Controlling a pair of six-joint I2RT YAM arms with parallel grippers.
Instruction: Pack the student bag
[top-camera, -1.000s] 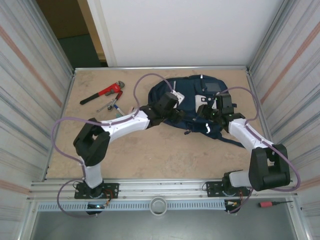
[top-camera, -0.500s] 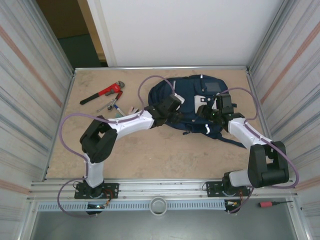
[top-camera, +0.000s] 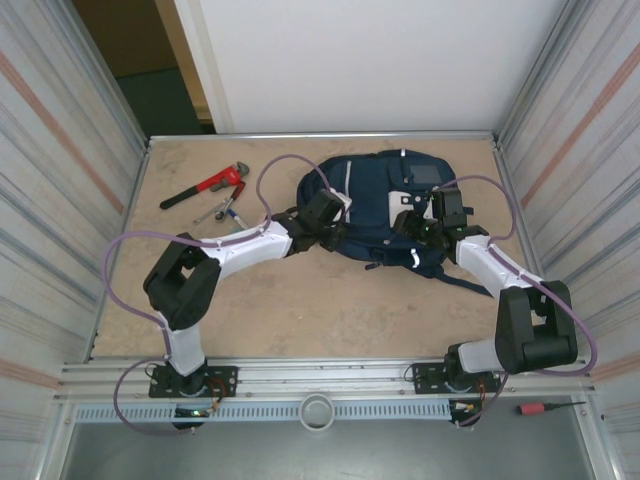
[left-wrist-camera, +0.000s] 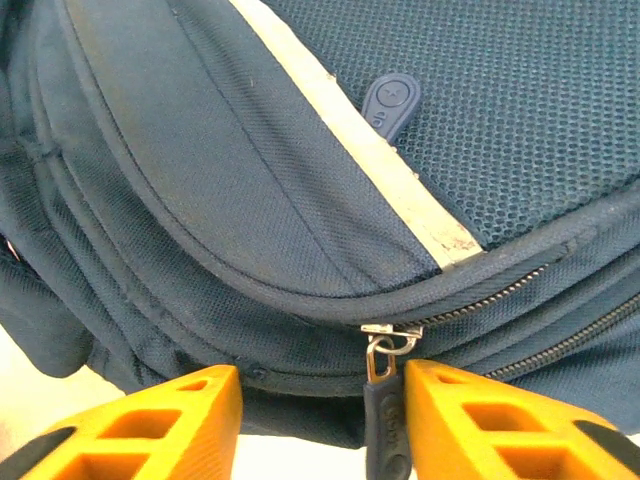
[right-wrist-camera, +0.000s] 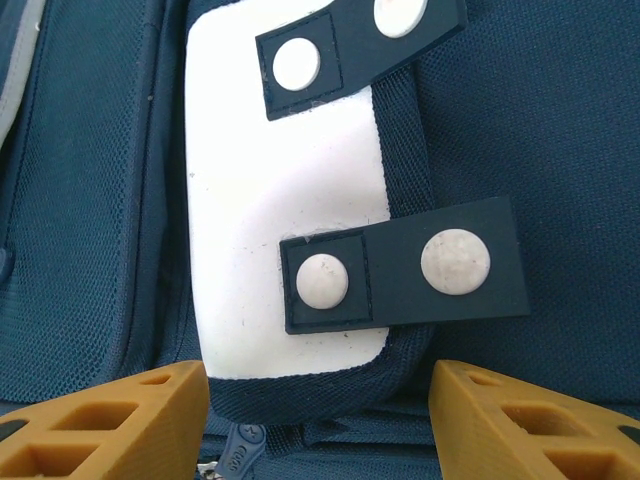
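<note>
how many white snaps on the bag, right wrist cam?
4 snaps. Upper tab: one left, one right (cropped). Lower tab: one left, one right. More may sit above frame.

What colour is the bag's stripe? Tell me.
The stripe is white, slightly scuffed, against the navy bag; clearest in the left wrist view.

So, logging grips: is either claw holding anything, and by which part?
Nothing held. The left claw straddles the dark zipper pull of the navy-blue fabric backpack, jaws apart; the right claw stands open over its white patch.
</note>
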